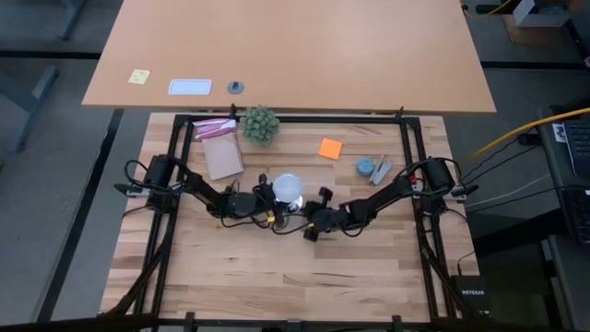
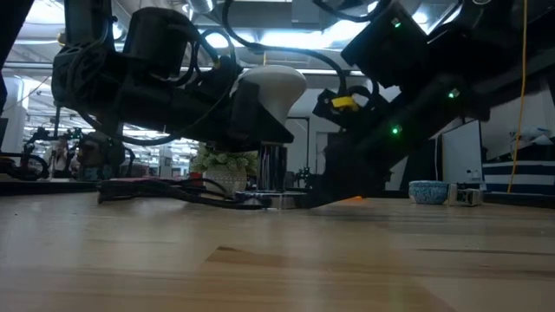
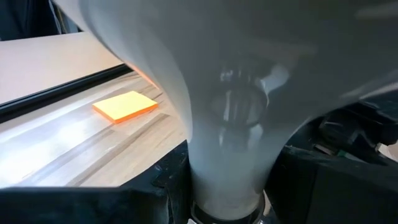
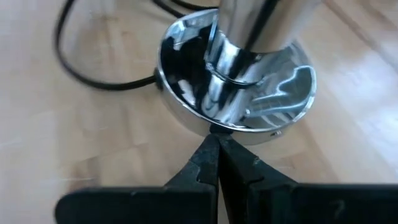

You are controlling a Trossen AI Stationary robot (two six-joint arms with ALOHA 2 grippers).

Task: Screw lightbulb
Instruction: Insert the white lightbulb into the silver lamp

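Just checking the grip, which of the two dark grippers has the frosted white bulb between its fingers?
The left gripper: its fingers flank the frosted white lightbulb's neck. The right gripper is shut, tips pressing the shiny chrome socket base.

Counting up: one lightbulb (image 1: 288, 187), one chrome socket base (image 4: 236, 81) with one black cord (image 4: 93, 68). One spiky green plant (image 1: 259, 124), one orange sticky pad (image 1: 330, 148), one small blue dish (image 1: 366, 167), one brown packet (image 1: 222, 157). Two arms, two grippers.
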